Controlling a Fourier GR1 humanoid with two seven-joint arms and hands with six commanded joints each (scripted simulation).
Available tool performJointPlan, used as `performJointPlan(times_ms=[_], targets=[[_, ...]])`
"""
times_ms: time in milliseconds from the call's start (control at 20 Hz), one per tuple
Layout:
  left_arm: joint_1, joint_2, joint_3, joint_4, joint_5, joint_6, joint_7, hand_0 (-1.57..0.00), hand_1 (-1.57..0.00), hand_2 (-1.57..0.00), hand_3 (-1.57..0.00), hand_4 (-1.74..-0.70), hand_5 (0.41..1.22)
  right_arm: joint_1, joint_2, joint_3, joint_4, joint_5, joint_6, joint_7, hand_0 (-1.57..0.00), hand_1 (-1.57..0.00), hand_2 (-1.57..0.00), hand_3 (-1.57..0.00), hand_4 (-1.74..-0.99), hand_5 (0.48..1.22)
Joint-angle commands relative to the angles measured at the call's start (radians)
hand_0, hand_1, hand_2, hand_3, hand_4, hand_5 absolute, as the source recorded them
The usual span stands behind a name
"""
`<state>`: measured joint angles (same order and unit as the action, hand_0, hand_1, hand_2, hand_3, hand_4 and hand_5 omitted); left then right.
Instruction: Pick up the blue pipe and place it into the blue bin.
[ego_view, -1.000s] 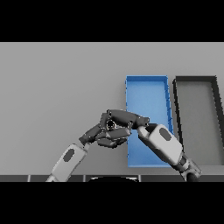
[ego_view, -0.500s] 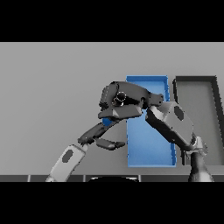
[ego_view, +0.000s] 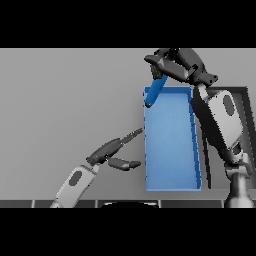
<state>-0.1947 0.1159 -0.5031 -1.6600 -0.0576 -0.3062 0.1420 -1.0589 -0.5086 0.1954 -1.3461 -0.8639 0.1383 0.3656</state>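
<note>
A blue bin (ego_view: 172, 150) is seen lying on the grey counter (ego_view: 65, 100), long and shallow, with raised walls all round. Just beside the bin, on its right side, a dark bin (ego_view: 249, 100) is set, most of it hidden behind the right forearm. The counter to the left of the blue bin is taken up only by the left arm.

The blue pipe (ego_view: 154, 92) is held in the air over the far left corner of the blue bin. It is tilted, its upper end caught in the fingers and its lower end hanging over the bin's far left rim; whether that end touches the rim cannot be told. Nothing is seen between the pipe and the bin floor below it.

The right hand (ego_view: 179, 64) is raised beyond the far edge of the blue bin, its fingers curled and clamped on the pipe's upper end. The right forearm is stretched along the bin's right wall, covering part of that wall and of the dark bin.

The left hand (ego_view: 111, 151) is kept low over the counter, just left of the blue bin's near half. Its fingers are straight and spread, pointed toward the bin's left wall, the thumb set apart below them; nothing is held in it.
</note>
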Motion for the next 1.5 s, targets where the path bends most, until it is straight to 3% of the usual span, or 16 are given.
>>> performJointPlan(times_ms=[0, 100, 300, 550, 700, 800, 850, 900, 1000, 1050, 1100, 1150, 1300, 1450], targets=[[0.0, -0.004, -0.005, -0.001, -0.001, 0.0, -0.003, 0.0, 0.0, 0.0, 0.0, -0.88, 0.481, 0.025, -0.009, -0.003, 0.039, 0.013, 0.0, -0.005, -1.57, -1.57, -1.57, -1.57, -1.498, 1.221], [0.004, 0.002, -0.002, 0.007, -0.012, 0.004, -0.016, 0.0, 0.0, 0.0, 0.0, -0.88, 0.482, 0.09, -0.028, 0.003, 0.096, 0.042, -0.003, -0.003, -1.57, -1.57, -1.57, -1.57, -1.499, 1.221], [0.004, 0.012, 0.002, 0.008, -0.012, -0.001, -0.036, 0.0, 0.0, 0.0, 0.0, -0.87, 0.483, 0.212, -0.034, 0.042, 0.105, 0.079, -0.078, 0.037, -1.57, -1.57, -1.57, -1.57, -1.499, 1.221], [0.011, 0.005, -0.001, 0.009, -0.01, 0.002, -0.033, 0.0, 0.0, 0.0, 0.0, -0.88, 0.479, 0.344, -0.077, 0.085, 0.085, 0.099, -0.178, 0.145, -1.57, -1.57, -1.57, -1.57, -1.499, 1.221], [0.003, 0.003, -0.003, 0.003, -0.009, 0.001, -0.013, 0.0, 0.0, 0.0, 0.0, -0.88, 0.476, 0.411, -0.102, 0.126, 0.059, 0.107, -0.207, 0.238, -1.57, -1.57, -1.57, -0.82, -1.617, 1.221], [0.006, 0.009, -0.004, 0.002, -0.009, -0.004, -0.023, 0.0, 0.0, 0.0, 0.0, -0.88, 0.481, 0.429, -0.125, 0.185, 0.065, 0.106, -0.222, 0.244, -1.57, -1.57, -1.57, -0.62, -1.662, 1.221], [-0.001, 0.007, 0.0, 0.008, -0.009, -0.001, -0.018, 0.0, 0.0, 0.0, 0.0, -0.89, 0.483, 0.432, -0.14, 0.213, 0.079, 0.091, -0.242, 0.245, -1.57, -1.57, -1.57, -0.81, -1.617, 1.199], [-0.001, 0.007, 0.0, 0.008, -0.009, -0.001, -0.018, 0.0, 0.0, 0.0, 0.0, -0.89, 0.486, 0.433, -0.14, 0.214, 0.08, 0.102, -0.229, 0.245, -1.57, -1.51, -1.45, -0.96, -1.573, 1.188], [-0.004, 0.005, 0.0, 0.011, -0.012, 0.0, -0.016, 0.0, 0.0, 0.0, 0.0, -0.88, 0.493, 0.426, -0.149, 0.247, 0.111, 0.078, -0.239, 0.243, -1.01, -0.97, -0.93, -0.61, -1.451, 1.146], [-0.005, 0.005, 0.001, 0.011, -0.013, 0.002, -0.014, 0.0, 0.0, 0.0, 0.0, -0.88, 0.495, 0.429, -0.154, 0.28, 0.14, 0.047, -0.258, 0.245, -0.8, -0.77, -0.74, -0.49, -1.385, 1.114], [-0.005, 0.003, 0.002, 0.014, -0.012, 0.002, -0.015, 0.0, 0.0, 0.0, 0.0, -0.88, 0.497, 0.422, -0.164, 0.312, 0.162, 0.01, -0.265, 0.243, -0.64, -0.62, -0.6, -0.39, -1.334, 1.135], [-0.005, 0.003, 0.003, 0.014, -0.009, 0.001, -0.015, 0.0, 0.0, 0.0, 0.0, -0.88, 0.497, 0.417, -0.17, 0.328, 0.171, -0.002, -0.259, 0.244, -0.51, -0.5, -0.48, -0.31, -1.296, 1.152], [-0.004, 0.0, -0.001, 0.027, -0.02, 0.005, -0.026, 0.0, 0.0, 0.0, 0.0, -0.88, 0.493, 0.367, -0.233, 0.491, 0.182, -0.041, -0.197, 0.244, -0.26, -0.25, -0.24, -0.16, -1.202, 1.013], [-0.013, 0.0, 0.005, 0.024, -0.013, 0.004, -0.016, 0.0, 0.0, 0.0, 0.0, -0.88, 0.488, 0.34, -0.255, 0.536, 0.18, -0.013, -0.165, 0.244, -0.13, -0.13, -0.12, -0.08, -1.15, 0.914]])
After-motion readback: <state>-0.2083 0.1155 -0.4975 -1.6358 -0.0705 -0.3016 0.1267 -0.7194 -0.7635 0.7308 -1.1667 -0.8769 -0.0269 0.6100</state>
